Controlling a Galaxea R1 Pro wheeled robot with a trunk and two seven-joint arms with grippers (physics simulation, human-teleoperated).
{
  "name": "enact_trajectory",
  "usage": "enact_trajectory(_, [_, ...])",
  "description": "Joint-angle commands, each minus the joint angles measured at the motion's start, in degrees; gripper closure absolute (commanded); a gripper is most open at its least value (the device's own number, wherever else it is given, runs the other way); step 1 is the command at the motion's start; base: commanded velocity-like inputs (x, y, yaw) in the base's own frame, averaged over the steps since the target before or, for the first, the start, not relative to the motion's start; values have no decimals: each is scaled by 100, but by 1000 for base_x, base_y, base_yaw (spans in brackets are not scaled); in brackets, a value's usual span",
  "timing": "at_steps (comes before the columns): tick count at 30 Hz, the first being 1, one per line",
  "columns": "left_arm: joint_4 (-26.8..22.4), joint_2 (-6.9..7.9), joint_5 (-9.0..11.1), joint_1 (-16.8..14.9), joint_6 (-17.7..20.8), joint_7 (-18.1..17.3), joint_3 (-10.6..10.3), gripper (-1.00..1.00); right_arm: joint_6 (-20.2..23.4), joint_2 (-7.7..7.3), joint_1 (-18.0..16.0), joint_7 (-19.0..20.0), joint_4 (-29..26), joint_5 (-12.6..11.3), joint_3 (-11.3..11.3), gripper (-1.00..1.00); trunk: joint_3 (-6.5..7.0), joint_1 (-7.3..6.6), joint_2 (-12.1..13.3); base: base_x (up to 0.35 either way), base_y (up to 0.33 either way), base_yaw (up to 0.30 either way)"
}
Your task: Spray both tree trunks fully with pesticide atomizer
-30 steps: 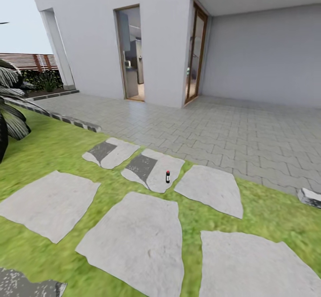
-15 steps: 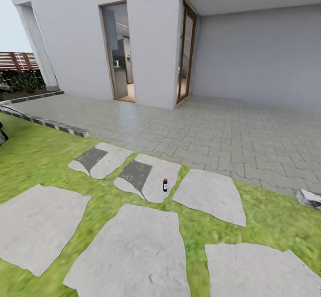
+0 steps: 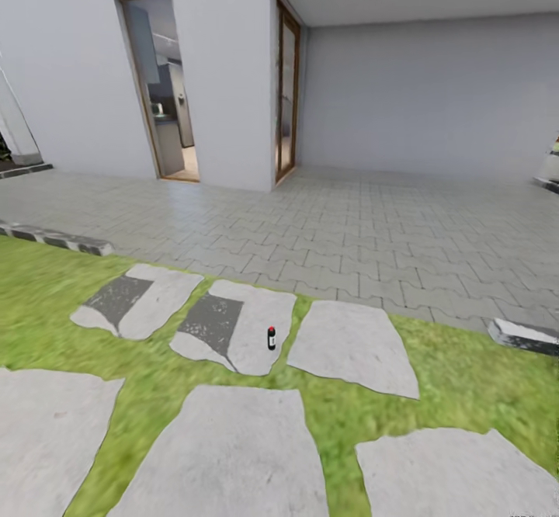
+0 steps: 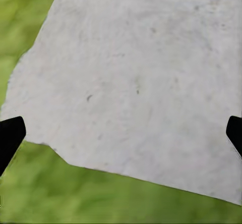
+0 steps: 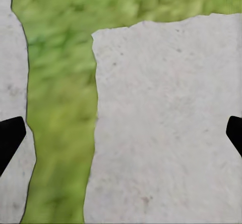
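Note:
The pesticide atomizer (image 3: 271, 338), a small dark bottle with a red cap and a white label, stands upright on a grey stepping stone (image 3: 241, 327) set in the grass floor (image 3: 46, 300), a few stones ahead of me in the head view. My left gripper (image 4: 121, 133) is open, its dark fingertips (image 4: 10, 135) at the frame's edges over a pale stone slab (image 4: 136, 82) and grass. My right gripper (image 5: 121, 133) is also open, hanging over a grass strip (image 5: 60, 108) between two slabs. Nothing sits between either pair of fingers. The trees are out of view.
Grey block paving (image 3: 349, 230) runs behind the stones up to a white house (image 3: 225, 59) with an open doorway (image 3: 159, 90) and a covered recess (image 3: 427, 98). A stone kerb (image 3: 54, 237) borders the lawn at left, and a loose stone block (image 3: 528, 336) lies at right.
The camera has swung to the right: the house, the stones and the atomizer have slid leftward in the picture, and the palm fronds and fence have left the view. The atomizer itself has not moved.

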Motion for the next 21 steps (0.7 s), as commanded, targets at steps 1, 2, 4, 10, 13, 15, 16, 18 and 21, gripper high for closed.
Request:
enact_trajectory(1, [4, 0, 4, -2, -18, 3, 10, -100, -19, 2, -4, -2, 4, 0, -8, -100, -5, 2, -2, 278, 242, -294])
enact_trajectory(2, [4, 0, 4, -2, -18, 3, 10, -100, -19, 2, -4, -3, 4, 1, -8, -100, -5, 2, -2, 274, 243, -294])
enact_trajectory(4, [4, 1, 4, -2, -18, 2, 10, -100, -19, 2, -4, -3, 4, 0, -7, -100, -5, 2, -2, 268, 245, -294])
enact_trajectory(10, [4, 0, 4, -2, -18, 1, 10, -100, -19, 3, -4, -2, 4, 1, -8, -100, -5, 2, -2, 251, 250, -294])
enact_trajectory(13, [4, 1, 4, -2, -18, 3, 10, -100, -19, 3, -4, 2, 4, 0, -8, -100, -5, 2, -2, 237, 266, -294])
enact_trajectory(15, [4, 1, 4, -2, -18, 2, 10, -100, -19, 3, -4, -1, 4, -1, -8, -100, -5, 2, -2, 229, 275, -294])
enact_trajectory(16, [4, 1, 4, -2, -18, 2, 10, -100, -19, 3, -4, 0, 4, 1, -8, -100, -5, 2, -2, 214, 280, -294])
enact_trajectory(18, [4, 1, 4, -2, -18, 3, 10, -100, -19, 3, -4, 0, 4, 4, -8, -100, -5, 2, -2, 201, 285, -294])
enact_trajectory(21, [4, 1, 4, -2, -18, 3, 10, -100, -19, 3, -4, -1, 4, 0, -7, -100, -5, 2, -2, 172, 299, -294])
